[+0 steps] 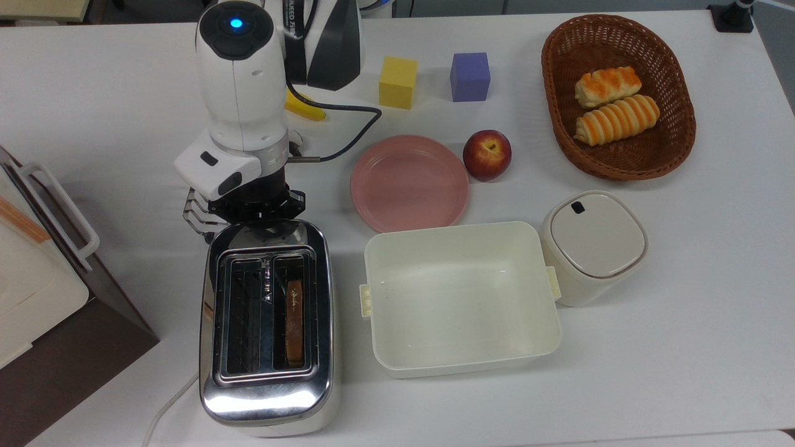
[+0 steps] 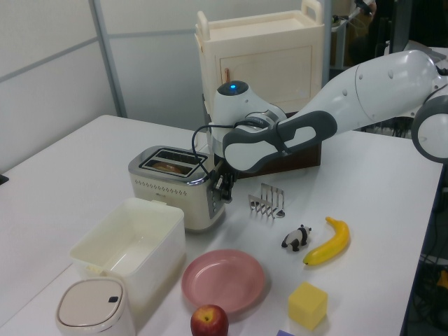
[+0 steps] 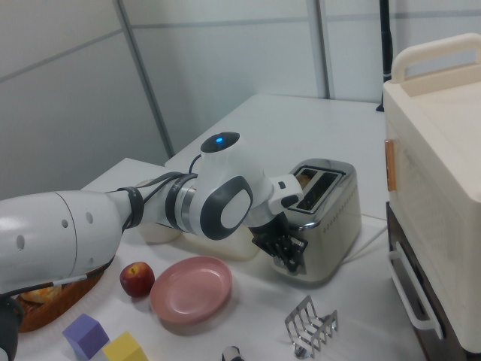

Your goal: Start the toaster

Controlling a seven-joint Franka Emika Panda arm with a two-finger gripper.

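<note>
One slice sat low in the toaster (image 1: 267,323), which stood just beside the cream tub (image 1: 459,298). Gripper (image 2: 225,189) pressed at the toaster's lever end, likely to push it down; its opening could not be told.

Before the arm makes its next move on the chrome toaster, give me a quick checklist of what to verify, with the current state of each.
1. Bread loaded: ok. A slice sits in one slot of the shiny chrome-topped two-slot toaster.
2. Gripper at the lever end: ok. The gripper is against the toaster's end face in the left view.
3. Lever fully down: cannot tell. The gripper hides it.
4. Power: cannot tell. The white power cord runs off the table; no plug is seen.
5. Nearby things out of the way: ok. The small wire toast rack and the cream rectangular tub stand apart from the toaster.
</note>
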